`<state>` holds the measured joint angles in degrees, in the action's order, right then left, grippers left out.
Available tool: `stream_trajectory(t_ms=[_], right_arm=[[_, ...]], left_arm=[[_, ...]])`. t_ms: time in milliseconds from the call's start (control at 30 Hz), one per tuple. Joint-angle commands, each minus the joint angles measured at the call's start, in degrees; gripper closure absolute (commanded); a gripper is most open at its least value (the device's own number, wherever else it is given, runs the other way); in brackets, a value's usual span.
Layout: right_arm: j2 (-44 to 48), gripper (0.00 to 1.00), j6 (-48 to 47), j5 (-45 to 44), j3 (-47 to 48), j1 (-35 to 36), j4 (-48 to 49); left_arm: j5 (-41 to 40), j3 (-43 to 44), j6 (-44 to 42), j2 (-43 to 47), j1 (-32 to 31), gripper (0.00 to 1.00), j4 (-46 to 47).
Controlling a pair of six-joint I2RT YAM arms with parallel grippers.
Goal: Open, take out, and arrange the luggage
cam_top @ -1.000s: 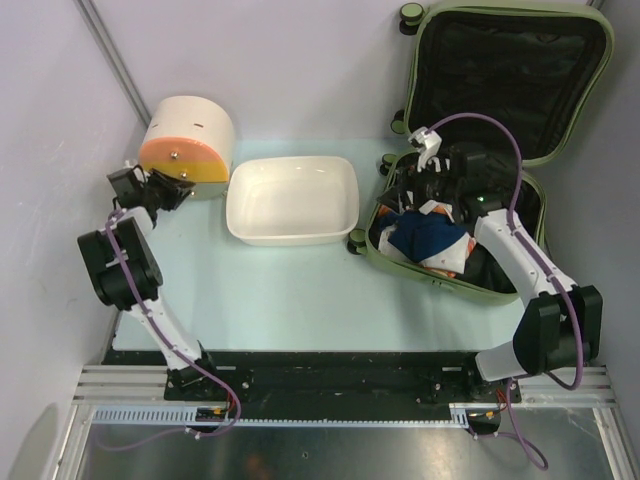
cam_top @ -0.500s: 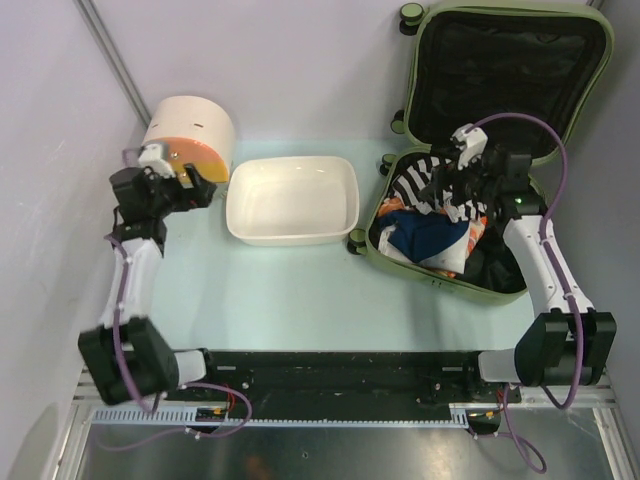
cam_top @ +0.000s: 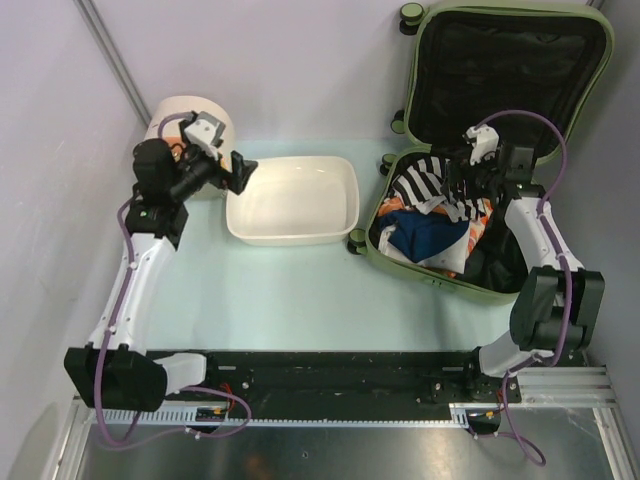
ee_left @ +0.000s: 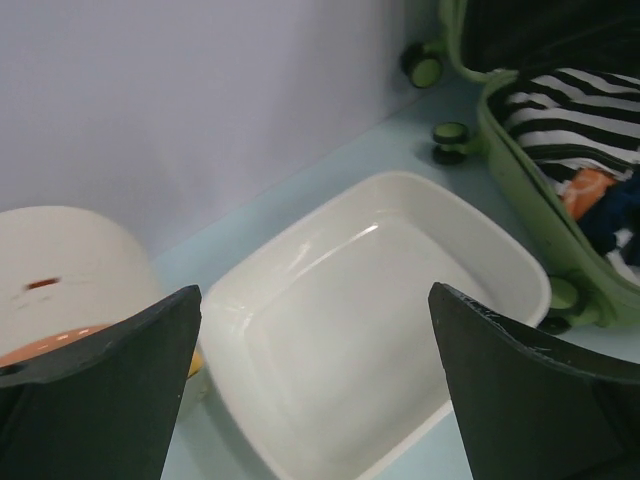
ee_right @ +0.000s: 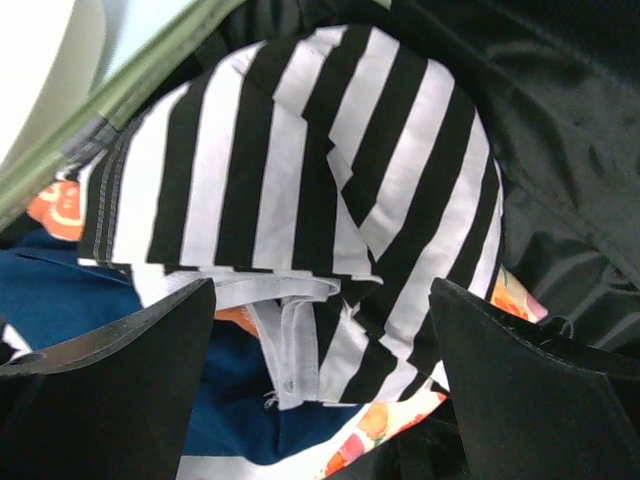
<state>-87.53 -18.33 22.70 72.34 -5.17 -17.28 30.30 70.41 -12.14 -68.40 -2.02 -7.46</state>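
Luggage: I saw the large olive-green hard-shell suitcase (cam_top: 500, 70) lying open at the right rear of the pale table (cam_top: 280, 290), with its black-lined lid tipped back and clothes heaped in its base.
Tub: the white rectangular plastic tub (cam_top: 292, 200) sat just left of the suitcase.
Drawer box: the round cream box with an orange front (ee_left: 70, 270) stood left of the tub.
Clothing: a black-and-white striped cloth (ee_right: 300, 170) topped the pile.
Left gripper (ee_left: 315, 300): spread wide and empty, over the tub's left end.
Right gripper (ee_right: 320, 290): spread wide above the striped cloth, and I saw no grip.
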Motion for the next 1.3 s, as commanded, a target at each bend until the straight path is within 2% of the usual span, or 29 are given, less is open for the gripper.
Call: stream_trajectory(t_ms=[0,133,267,367,500,800,1067,1167,1267], right_arm=[[-2.20,0.09,-2.06,0.41,2.64,-1.59,0.06],[-4.40,0.10,-4.96,1.56,2.72,-2.91,-1.18],[-6.51,0.12,-6.98,3.84,2.98,-3.36,-2.41],[-7.66,0.13,-6.90,7.96,3.25,-3.44,-4.86],[-8.98,0.15,-7.51,9.03,3.25,-3.00,-6.54],[-11.26,0.13,-6.55,15.53,5.62,-3.18,-9.70],[-13.54,0.19,-6.98,7.72,5.80,-2.39,-5.57],[-13.81,0.25,-7.69,4.21,5.98,-1.60,-4.70],[-13.64,0.36,-5.23,1.83,5.98,-2.21,-1.62]], left_arm=[[3.19,1.49,-6.03,-1.21,-5.26,0.00,-2.11],[1.61,0.69,-9.21,-2.00,-10.18,0.00,-2.55],[1.07,1.30,-8.78,-3.67,-12.13,0.00,-2.55],[0.90,1.83,-8.60,-4.55,-12.74,0.00,-2.56],[0.63,2.01,-8.60,-5.07,-12.83,0.00,-2.56],[1.51,2.10,-7.55,-6.13,-13.01,0.00,-2.64],[1.42,2.27,-7.11,-6.92,-13.18,0.00,-2.64],[1.34,2.27,-6.93,-7.01,-13.18,0.00,-2.64],[1.42,2.36,-6.67,-7.27,-13.10,0.00,-2.64]])
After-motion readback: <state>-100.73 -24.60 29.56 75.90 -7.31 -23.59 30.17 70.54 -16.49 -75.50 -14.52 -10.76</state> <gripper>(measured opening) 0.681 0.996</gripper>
